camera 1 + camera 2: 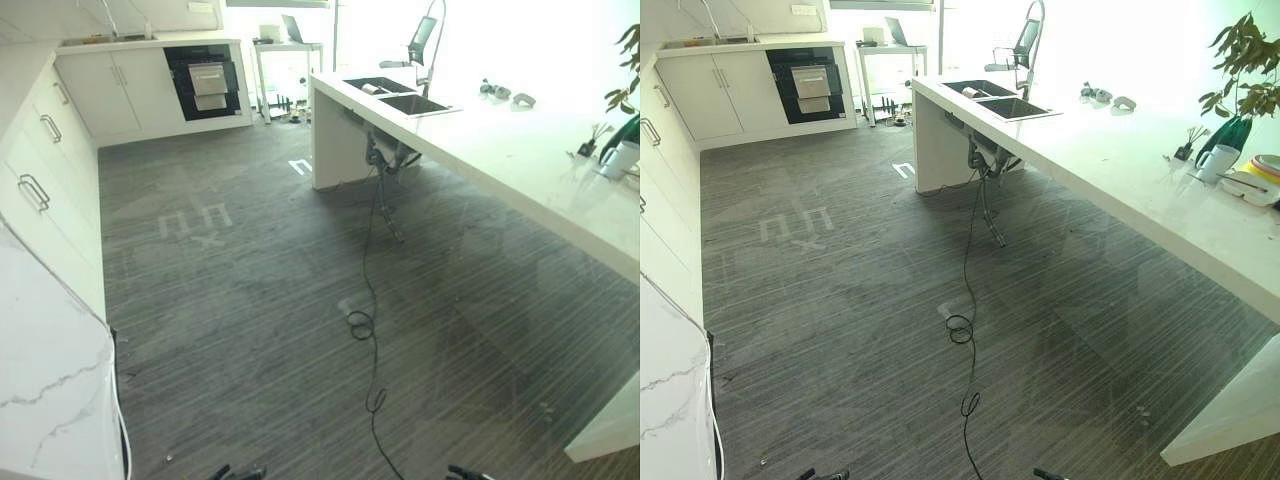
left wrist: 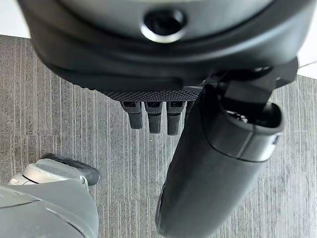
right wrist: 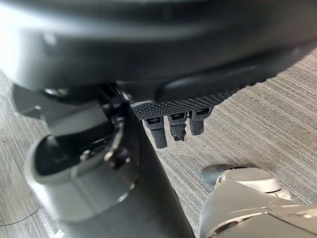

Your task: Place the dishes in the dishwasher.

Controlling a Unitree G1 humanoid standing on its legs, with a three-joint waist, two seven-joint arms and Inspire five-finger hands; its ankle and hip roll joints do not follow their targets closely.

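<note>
- Grey striped floor [image 1: 250, 330] lies between white cabinets [image 1: 60, 130] on the left and a long white counter [image 1: 520, 150] on the right
- Sink [image 1: 410, 103] and tall tap [image 1: 432, 40] at the counter's far end
- Dishes [image 1: 1262, 175] and a mug [image 1: 1217, 160] on the counter beside a plant [image 1: 1245, 60]
- Black appliance [image 1: 205, 82] in the far cabinets, well apart from the dishes
- Tape marks [image 1: 195, 222] on the floor
- Left hand [image 2: 153, 116] and right hand [image 3: 173, 124] hang above the floor, fingers relaxed, holding nothing

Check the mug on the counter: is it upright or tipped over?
Upright: the white mug stands on the counter, rim on top, handle at its side.
</note>
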